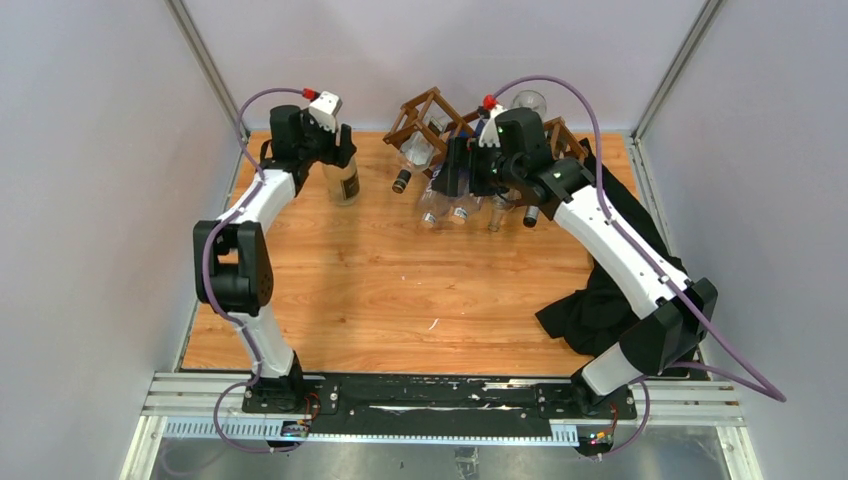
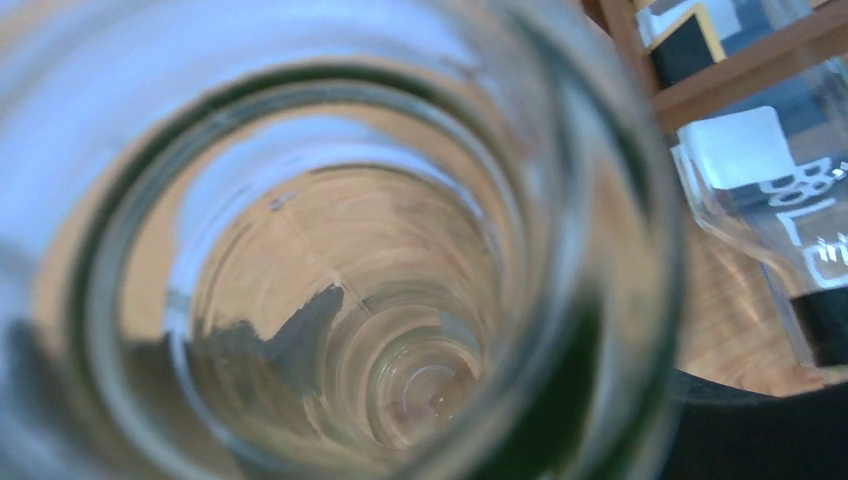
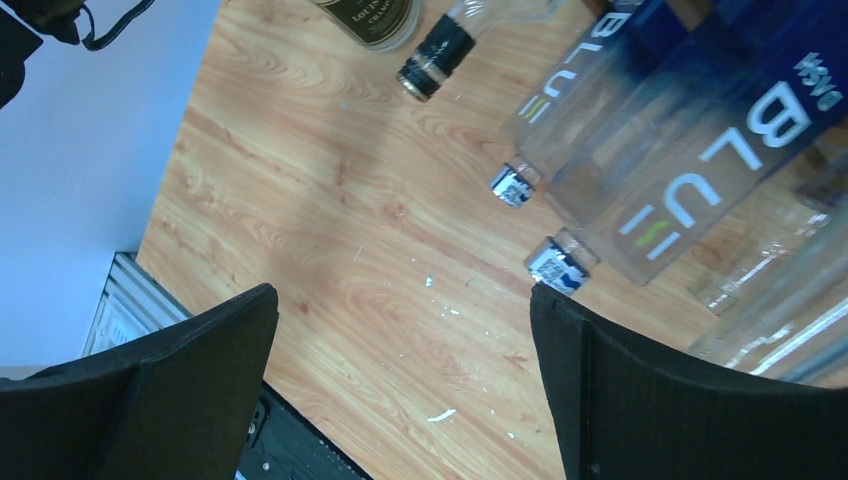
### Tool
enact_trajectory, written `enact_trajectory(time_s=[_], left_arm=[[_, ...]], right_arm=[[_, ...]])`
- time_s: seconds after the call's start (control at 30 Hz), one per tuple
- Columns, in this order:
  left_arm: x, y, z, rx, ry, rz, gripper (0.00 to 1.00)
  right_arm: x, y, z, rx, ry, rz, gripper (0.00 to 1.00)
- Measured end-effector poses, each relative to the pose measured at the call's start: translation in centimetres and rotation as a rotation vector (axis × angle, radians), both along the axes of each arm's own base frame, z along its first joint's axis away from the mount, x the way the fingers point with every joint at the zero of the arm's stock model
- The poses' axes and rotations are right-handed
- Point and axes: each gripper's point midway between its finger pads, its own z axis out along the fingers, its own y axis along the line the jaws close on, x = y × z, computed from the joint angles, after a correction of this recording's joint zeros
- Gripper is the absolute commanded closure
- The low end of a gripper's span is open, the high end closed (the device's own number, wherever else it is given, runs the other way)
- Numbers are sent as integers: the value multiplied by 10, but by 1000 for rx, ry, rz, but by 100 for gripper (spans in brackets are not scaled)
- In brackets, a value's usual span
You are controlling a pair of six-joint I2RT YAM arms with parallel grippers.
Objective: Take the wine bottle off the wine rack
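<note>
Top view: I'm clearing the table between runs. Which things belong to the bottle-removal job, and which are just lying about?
Job:
brown wooden lattice rack
clear glass bottles resting in it
upright labelled glass bottle at the left gripper

Lying about:
crumpled black cloth, far right

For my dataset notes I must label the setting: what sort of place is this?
Probably a robot test cell in a laboratory, not a home: plain grey walls, two arms bolted to a metal rail at the edge of a wooden table, with a wine rack and bottles as props.
</note>
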Motion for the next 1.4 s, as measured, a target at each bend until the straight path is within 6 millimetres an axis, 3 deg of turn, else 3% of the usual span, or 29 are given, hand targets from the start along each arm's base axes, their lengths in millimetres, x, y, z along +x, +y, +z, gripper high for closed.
enact_trajectory(time_s=[0.23,0.53,0.8,0.9,0.93,1.0,1.03,1.13,1.23,1.4], left_arm=[[29,-1,-14,-44,9,17,100],[64,-14,-6,-144,-54,-11,100],[92,-26,-9,-170,-90,-42,98],[95,-30,-9,-170,-101,-54,90],[96,-31,-9,-168,-105,-58,80],[96,-34,-9,-161,-111,-66,49],[95,-35,-9,-156,-114,-70,39],[94,-40,-11,-140,-120,-84,20],[93,-41,-10,-119,-131,-94,10],[80,-37,23,-56,-173,-107,0]], right_arm=[[13,-25,-1,-3,20,-69,0],[13,-63,3,7,11,-154,0],[16,-83,-10,-4,38,-207,0],[18,-87,-13,-10,42,-223,0],[19,-89,-13,-13,42,-229,0],[19,-91,-15,-18,43,-237,0],[20,-92,-17,-23,45,-244,0],[22,-99,-24,-38,56,-273,0],[24,-106,-30,-48,68,-303,0],[28,-113,-32,-59,68,-344,0]])
